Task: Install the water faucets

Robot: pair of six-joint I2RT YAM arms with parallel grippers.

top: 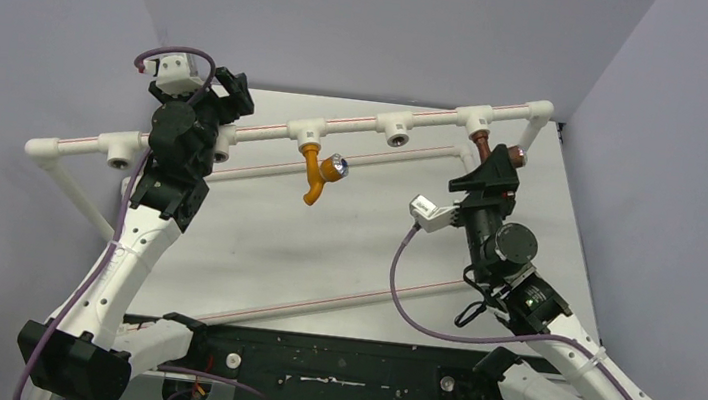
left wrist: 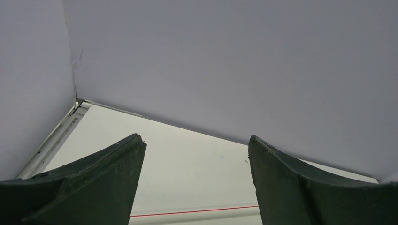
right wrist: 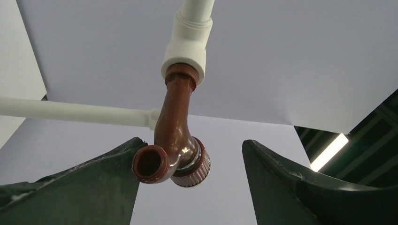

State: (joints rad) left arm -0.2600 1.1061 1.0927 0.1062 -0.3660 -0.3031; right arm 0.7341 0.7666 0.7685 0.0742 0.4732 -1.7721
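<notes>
Red-brown faucet [right wrist: 174, 117] is hanging by its threaded end from a white T socket [right wrist: 187, 47] at the right end of the far pipe rail [top: 353, 125]. Its bent spout is turning its round mouth toward the wrist camera, and a ribbed collar [right wrist: 195, 171] is sitting behind the bend. The right gripper [right wrist: 192, 143] is straddling this faucet with its fingers apart. One finger [right wrist: 94, 187] is lying just beside the spout mouth; whether it is touching cannot be told. The other finger [right wrist: 291, 187] is standing off, leaving open room beside the collar.

Orange-yellow faucet [top: 314, 171] is sitting in a socket nearer the middle of the same rail, with its spout pointing toward the arms and its shiny knob [top: 336, 168] facing right.

The left gripper [left wrist: 195, 140] is hovering at the rail's left end with its fingers spread and nothing between them. It is facing the table [left wrist: 187, 164] edge and the grey back wall [left wrist: 234, 56].
</notes>
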